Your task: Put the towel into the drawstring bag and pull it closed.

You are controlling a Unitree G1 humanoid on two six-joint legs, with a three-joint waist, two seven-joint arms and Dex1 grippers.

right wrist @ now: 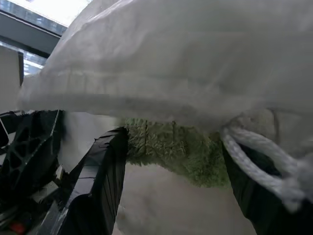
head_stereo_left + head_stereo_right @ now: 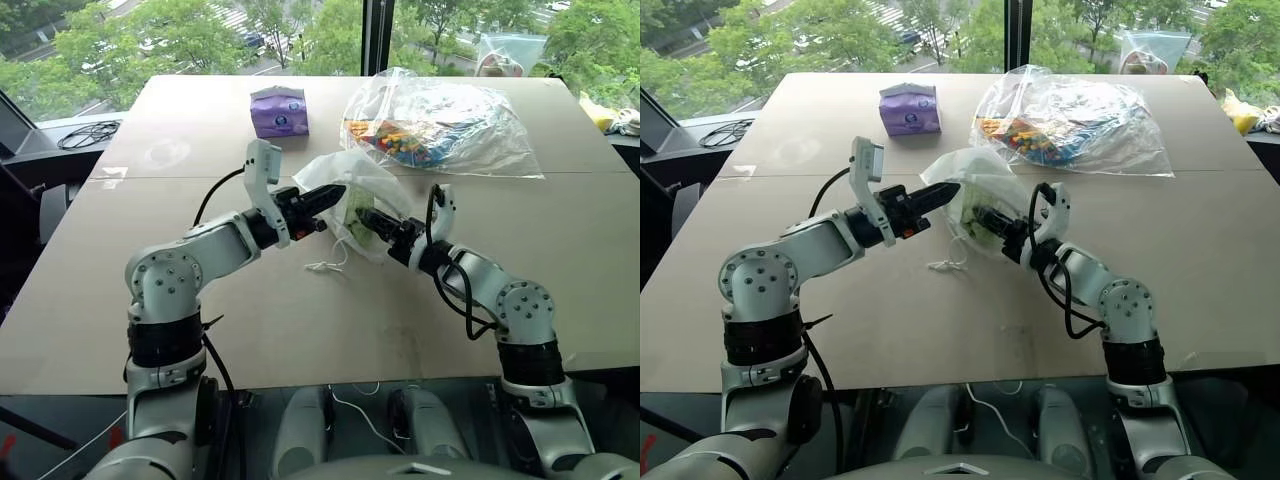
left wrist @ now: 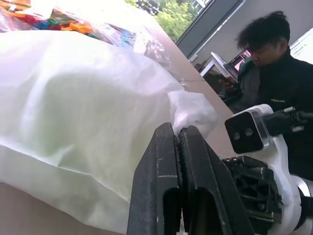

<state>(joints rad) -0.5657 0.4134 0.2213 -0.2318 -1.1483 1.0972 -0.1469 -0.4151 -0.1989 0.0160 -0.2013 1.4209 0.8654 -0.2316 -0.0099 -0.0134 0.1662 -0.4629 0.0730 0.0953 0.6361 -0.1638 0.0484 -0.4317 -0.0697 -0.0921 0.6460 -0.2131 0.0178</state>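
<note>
- Your drawstring bag (image 2: 352,190) sits at mid-frame in the left eye view, on the tan tabletop (image 2: 180,310), bunched up between the two arms
- The left gripper (image 2: 334,192) comes in from the left side of the frame; its two black fingers (image 3: 166,181) are pressed together, pinching a fold of the white bag fabric at the bag's mouth edge, clear in the left wrist view
- The right gripper (image 2: 985,218) comes in from the right side of the frame with its tips at the bag's mouth; in the right wrist view its fingers (image 1: 105,171) stand spread apart
- The towel (image 1: 171,149), fluffy light green, lies between those spread fingers, under the upper flap of the bag and mostly inside the mouth; you can't tell whether either finger touches it
- Green shows through the thin bag in the right eye view, centre of frame
- A white cord drawstring (image 1: 259,161) hangs across the right wrist view beside the towel; another loose cord end (image 2: 330,262) lies on the table just below the bag, centre of frame
- Purple tissue pack (image 2: 279,111) at upper centre, well apart from the bag
- Large clear plastic bag of colourful items (image 2: 440,125) at upper right, just behind the drawstring bag
- A person in dark clothing (image 3: 274,63) at the upper right of the left wrist view
</note>
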